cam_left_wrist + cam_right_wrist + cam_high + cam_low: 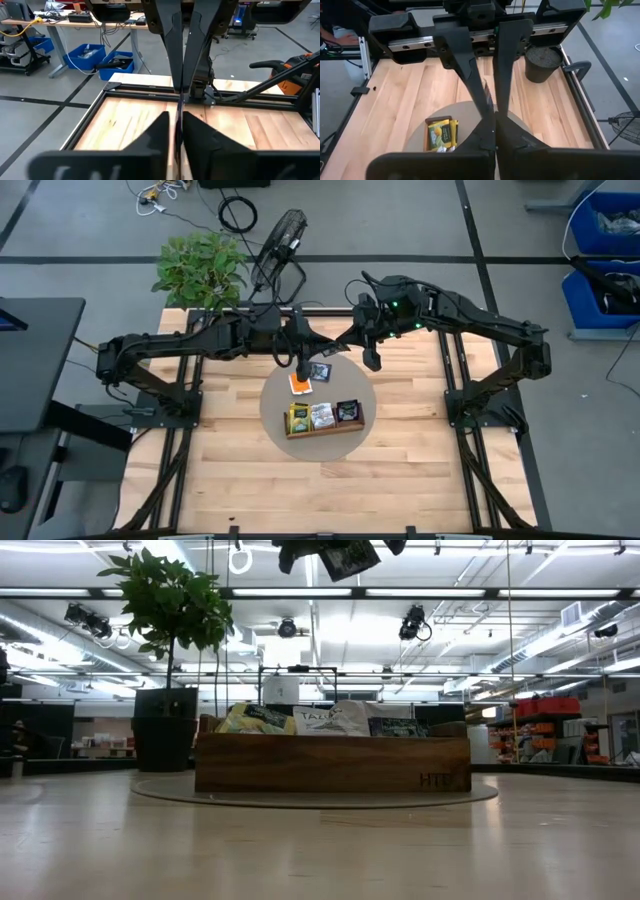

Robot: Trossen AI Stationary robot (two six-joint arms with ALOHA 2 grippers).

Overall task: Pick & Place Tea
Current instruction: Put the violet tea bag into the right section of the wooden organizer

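Both grippers meet tip to tip, high above the round mat [330,448]. My left gripper [328,346] points right and my right gripper [346,341] points left, both shut on one dark tea packet [347,558]. The packet shows face-on at the top of the low view and edge-on in the wrist views. The wooden tray [322,430] stands on the mat with yellow [298,418], white [322,416] and dark [347,412] packets upright in its compartments. An orange packet [300,383] and a dark blue packet [320,372] lie flat on the mat beyond the tray. My left gripper [492,111] pinches the packet's upper part [489,98] between its two fingers, coming level from the table's left. The packet is lifted clear and hangs tilted below the fingers. My right gripper [495,120] pinches the same packet from the opposite side, slanting down from the table's right, its fingertips [186,87] almost against the left ones. The fingers hide which edge it has.
A potted plant [200,265] stands at the table's far-left corner, its pot [542,62] visible past the grippers. Black frame rails [150,92] run along the table's sides. Bare wood [230,460] lies all around the mat.
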